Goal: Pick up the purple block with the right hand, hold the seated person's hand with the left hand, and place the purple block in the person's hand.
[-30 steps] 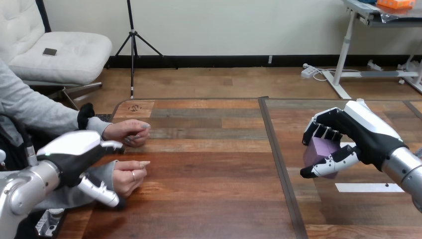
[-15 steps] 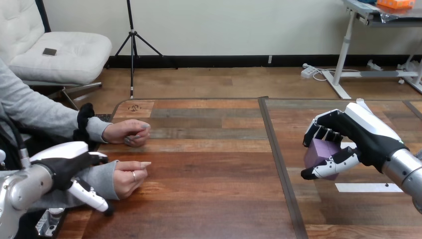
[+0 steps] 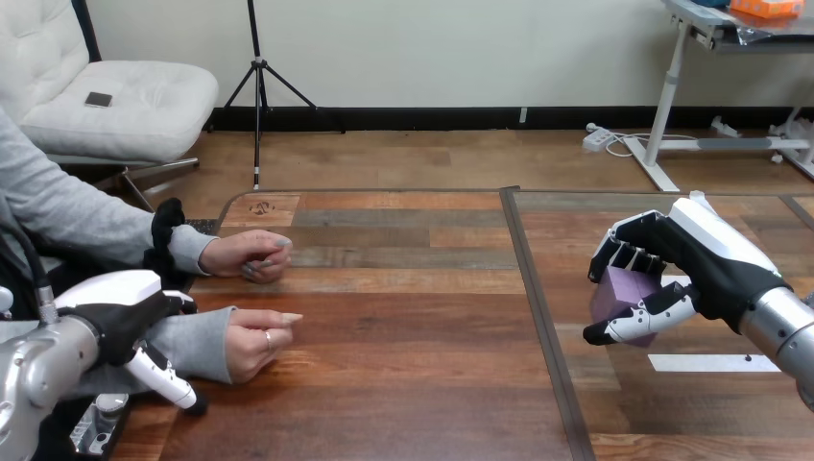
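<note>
1. head view: the left hand is coming in at the lower left edge and is sitting against the grey sleeve of the person's near forearm, just behind the wrist. it is overlapping the sleeve, but whether it is actually clasping the sleeve or only lying open against it, i cannot tell.
2. the person's near hand is resting on the table just right of that sleeve. it is loosely curled and holding nothing.
3. the person's far hand is lying further back on the table, also loosely curled, apart from the near one and from both robot hands.
4. the purple block is sitting in the robot's grasp over the right half of the table, well apart from the person's hands.
5. the right hand is gripping the purple block: its fingers are curling over the top of the block and its thumb is pressing in from below.
6. a white strip is lying flat on the table near that hand.
</note>
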`<state>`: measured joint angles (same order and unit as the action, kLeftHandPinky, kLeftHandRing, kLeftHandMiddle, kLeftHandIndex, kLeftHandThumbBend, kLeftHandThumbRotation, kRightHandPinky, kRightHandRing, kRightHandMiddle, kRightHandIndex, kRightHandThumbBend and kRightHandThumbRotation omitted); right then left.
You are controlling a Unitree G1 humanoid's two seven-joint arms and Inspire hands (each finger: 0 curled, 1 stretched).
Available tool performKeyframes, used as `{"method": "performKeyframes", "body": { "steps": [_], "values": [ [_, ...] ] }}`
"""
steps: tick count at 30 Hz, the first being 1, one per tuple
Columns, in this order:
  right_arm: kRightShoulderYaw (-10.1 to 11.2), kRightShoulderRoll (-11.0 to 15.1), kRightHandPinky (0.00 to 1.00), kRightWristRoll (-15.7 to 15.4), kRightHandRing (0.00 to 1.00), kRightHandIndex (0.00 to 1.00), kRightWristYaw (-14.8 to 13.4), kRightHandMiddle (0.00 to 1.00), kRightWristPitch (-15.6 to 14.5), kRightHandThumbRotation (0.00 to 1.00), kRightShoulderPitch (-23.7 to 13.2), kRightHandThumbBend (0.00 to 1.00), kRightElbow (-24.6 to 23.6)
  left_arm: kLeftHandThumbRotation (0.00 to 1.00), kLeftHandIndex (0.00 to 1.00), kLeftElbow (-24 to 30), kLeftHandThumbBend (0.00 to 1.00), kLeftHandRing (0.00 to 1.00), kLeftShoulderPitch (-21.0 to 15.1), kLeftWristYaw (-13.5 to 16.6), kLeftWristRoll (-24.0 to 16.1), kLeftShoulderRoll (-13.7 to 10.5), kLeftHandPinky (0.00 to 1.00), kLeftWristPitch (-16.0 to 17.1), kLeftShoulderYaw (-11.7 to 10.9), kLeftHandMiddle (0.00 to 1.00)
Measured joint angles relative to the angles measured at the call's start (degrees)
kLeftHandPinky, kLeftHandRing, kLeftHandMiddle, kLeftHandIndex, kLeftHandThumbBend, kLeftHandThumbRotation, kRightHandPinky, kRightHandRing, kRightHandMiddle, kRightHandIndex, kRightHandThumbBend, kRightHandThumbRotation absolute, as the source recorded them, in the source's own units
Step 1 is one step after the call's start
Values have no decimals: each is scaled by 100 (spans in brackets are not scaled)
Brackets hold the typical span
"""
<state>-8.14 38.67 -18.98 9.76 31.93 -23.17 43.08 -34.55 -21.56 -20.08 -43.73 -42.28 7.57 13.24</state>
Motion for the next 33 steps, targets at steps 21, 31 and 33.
{"method": "performKeyframes", "body": {
  "steps": [21,31,33],
  "values": [
    [10,1,36,0,38,43,-14,42,-4,0,19,85,0,4,71,-532,94,62,-327,824,-163,-28,51,369,365,67],
    [10,1,36,-1,38,43,-24,42,-4,0,31,84,0,0,49,-916,84,35,-506,673,256,-26,28,852,369,44],
    [10,1,35,-1,38,43,-26,42,-4,0,31,84,0,0,46,-1009,84,33,-531,678,320,-26,26,963,368,43]
  ]
}}
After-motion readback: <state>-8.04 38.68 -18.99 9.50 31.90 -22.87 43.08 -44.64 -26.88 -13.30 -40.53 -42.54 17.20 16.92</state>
